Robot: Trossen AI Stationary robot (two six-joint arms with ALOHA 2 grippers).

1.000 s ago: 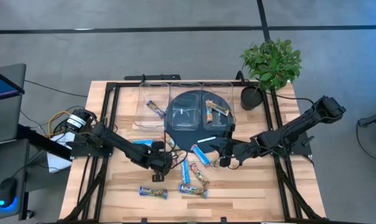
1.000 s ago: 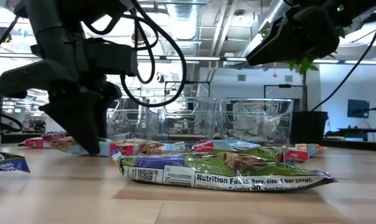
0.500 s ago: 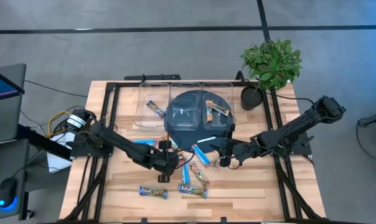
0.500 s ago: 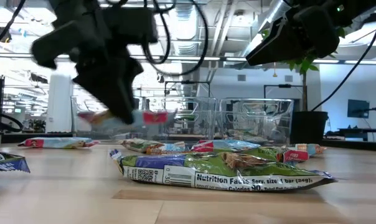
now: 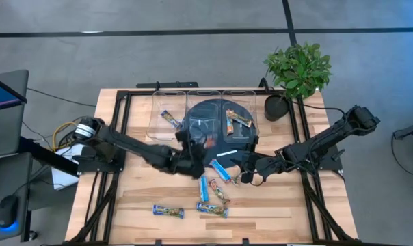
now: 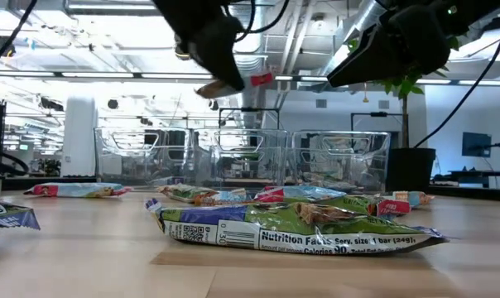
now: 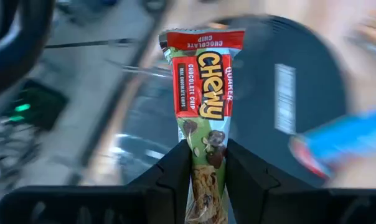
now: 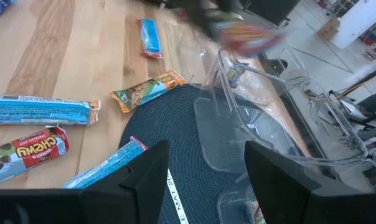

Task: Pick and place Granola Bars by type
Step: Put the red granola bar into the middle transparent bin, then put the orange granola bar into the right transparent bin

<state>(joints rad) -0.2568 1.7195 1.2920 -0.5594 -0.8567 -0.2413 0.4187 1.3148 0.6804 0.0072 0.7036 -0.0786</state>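
Left hand (image 7: 206,163) clenched on red Chewy granola bar (image 7: 205,93); right hand (image 8: 203,163) spread, empty

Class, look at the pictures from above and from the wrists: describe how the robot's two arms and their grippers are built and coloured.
Both arms are dark, near-black, slim and jointed. The left arm has a silvery round housing and yellow and red cables at its base. The right arm is plain dark throughout. The left gripper and the right gripper each end in two broad, matte black, blocky fingers.
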